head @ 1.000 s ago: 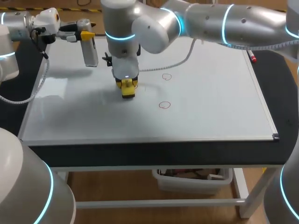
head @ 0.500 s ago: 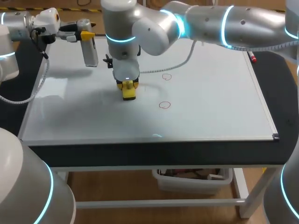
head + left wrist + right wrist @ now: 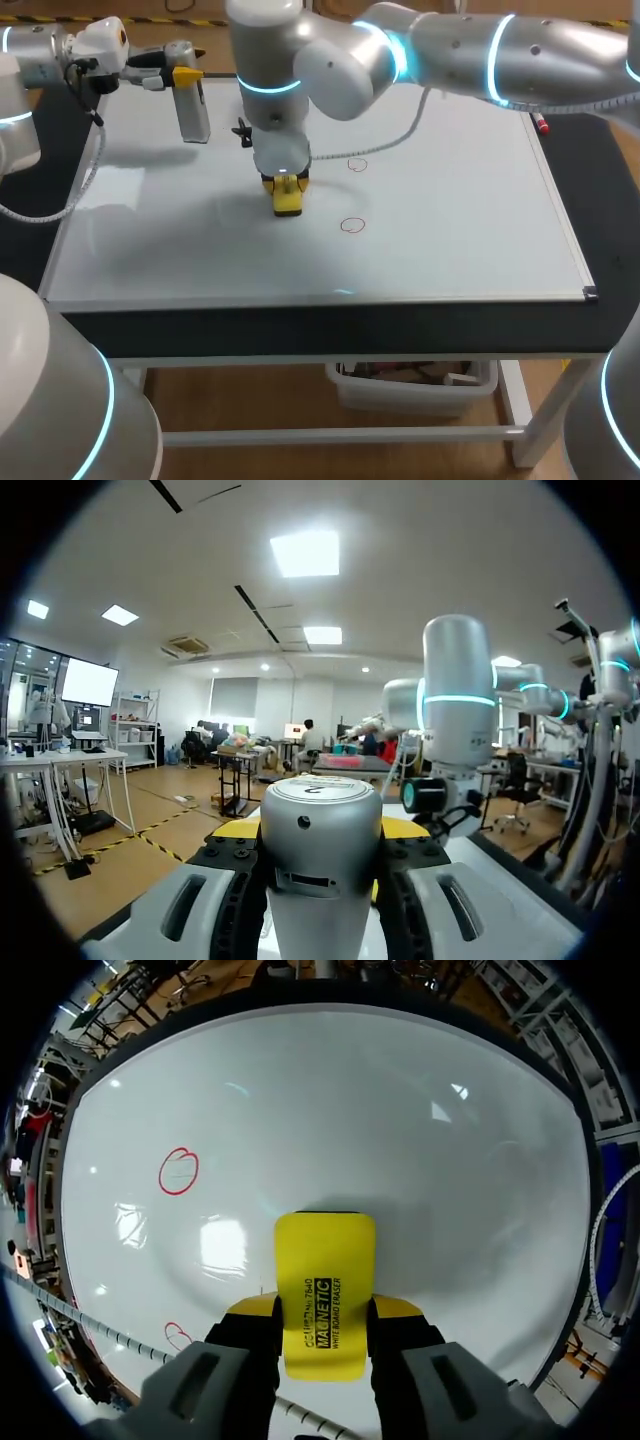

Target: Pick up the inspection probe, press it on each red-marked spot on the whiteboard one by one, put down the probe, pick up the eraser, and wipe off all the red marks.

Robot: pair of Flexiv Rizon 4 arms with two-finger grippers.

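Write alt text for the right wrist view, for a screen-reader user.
The right jaws grip a yellow eraser from both sides, holding it down at a whiteboard. A red circle is drawn ahead of the eraser and off to one side, and a second red circle lies close beside the jaws.

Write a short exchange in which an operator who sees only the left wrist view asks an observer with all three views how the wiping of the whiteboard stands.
Operator: I see only the probe in my left gripper. What does the right arm hold?
Observer: The right gripper is shut on the yellow eraser, set against the whiteboard.
Operator: Are any red marks left?
Observer: Two show in the head view, the far red circle and the near red circle, both to the right of the eraser and clear of it.
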